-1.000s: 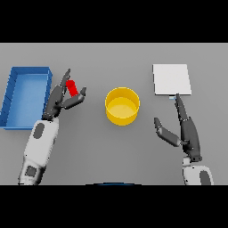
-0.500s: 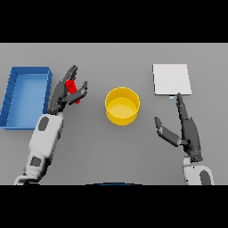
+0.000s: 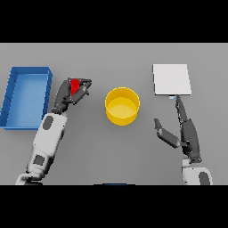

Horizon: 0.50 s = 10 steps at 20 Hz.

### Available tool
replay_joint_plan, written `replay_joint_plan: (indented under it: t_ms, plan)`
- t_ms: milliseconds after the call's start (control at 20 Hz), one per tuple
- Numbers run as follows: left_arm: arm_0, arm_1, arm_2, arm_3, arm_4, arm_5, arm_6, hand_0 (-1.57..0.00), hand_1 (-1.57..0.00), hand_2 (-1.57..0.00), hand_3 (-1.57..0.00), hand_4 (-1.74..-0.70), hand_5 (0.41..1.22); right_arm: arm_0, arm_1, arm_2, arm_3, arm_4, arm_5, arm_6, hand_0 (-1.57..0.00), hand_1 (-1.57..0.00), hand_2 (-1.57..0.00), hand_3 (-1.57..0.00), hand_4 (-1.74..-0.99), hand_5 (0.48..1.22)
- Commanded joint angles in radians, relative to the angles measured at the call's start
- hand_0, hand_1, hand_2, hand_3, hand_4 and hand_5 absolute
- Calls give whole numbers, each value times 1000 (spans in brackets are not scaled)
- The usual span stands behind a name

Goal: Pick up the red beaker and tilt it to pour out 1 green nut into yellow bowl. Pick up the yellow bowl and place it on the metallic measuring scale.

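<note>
Red beaker (image 3: pixel 75 84) now sits inside the left hand (image 3: pixel 70 94), fingers and thumb curled round it; half a second ago the hand was only closing in around it, a second ago it was lower and nearer the tray. Only the beaker's upper part shows above the dark fingers. Cannot tell whether it is off the table. Left arm reaches up from the lower left, the hand just right of the blue tray (image 3: pixel 26 73).

Yellow bowl (image 3: pixel 122 105) stands in the middle of the table, same spot as before, well apart from the beaker on its left. Inside looks plain yellow; no nut visible.

Scale (image 3: pixel 172 79), a pale square plate, lies at upper right, unmoved.

Right hand (image 3: pixel 186 133) below the scale, fingers straight and spread, thumb out to the left, one fingertip close under the scale's near edge. It holds nothing and has barely shifted across the frames.
</note>
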Motion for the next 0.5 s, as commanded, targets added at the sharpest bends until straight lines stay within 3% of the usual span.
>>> replay_joint_plan:
  t_ms: [0, 200, 300, 450]
  plan:
    - [-5, -6, 2, -5, 4, 14, 28, -1419, -1425, -1430, -1375, -1552, 1159, 5, -1, -2, -5, -8, 4, 3, 1, 1, 1, 1, -1258, 644]
    - [-5, -12, 22, -49, 63, 34, -12, -1509, -1511, -1513, -1491, -1664, 1128, 15, 1, -1, -4, 3, -6, -8, 1, 1, 1, 1, -1258, 646]
    - [1, -10, 12, -86, 70, 46, 0, -1531, -1533, -1534, -1520, -1692, 1118, -13, -11, -17, 5, 0, -10, 13, 1, 1, 1, 1, -1259, 647]
    - [1, 27, -34, -164, 45, 47, 33, -1551, -1551, -1552, -1545, -1716, 1114, -2, -8, -1, 6, 19, -12, -12, 1, 1, 1, 1, -1263, 654]
